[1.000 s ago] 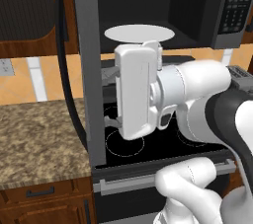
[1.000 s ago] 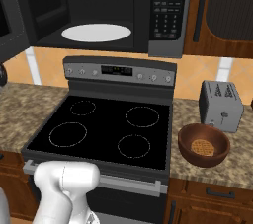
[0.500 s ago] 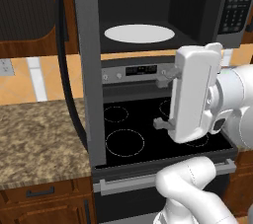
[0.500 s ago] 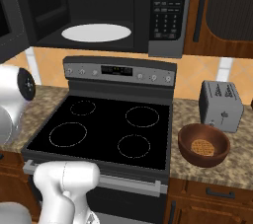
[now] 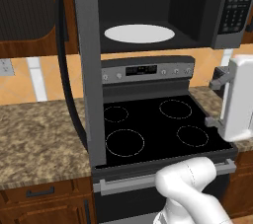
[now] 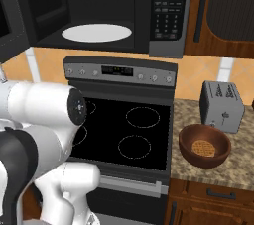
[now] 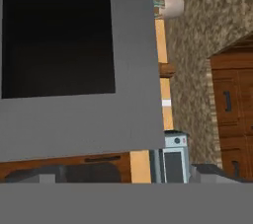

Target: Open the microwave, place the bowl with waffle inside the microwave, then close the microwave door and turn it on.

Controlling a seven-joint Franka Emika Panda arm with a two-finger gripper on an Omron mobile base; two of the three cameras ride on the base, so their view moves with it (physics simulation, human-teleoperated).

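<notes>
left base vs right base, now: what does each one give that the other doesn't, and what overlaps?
Left base: the microwave door standing open, seen edge-on with its black handle bar; the gripper, open, near the stove's right side; the left counter; a wall outlet.
Right base: the bowl with waffle on the counter right of the stove, with the toaster behind it.
Both: the microwave with its cavity open, the white turntable plate, the button panel and the stove.
</notes>
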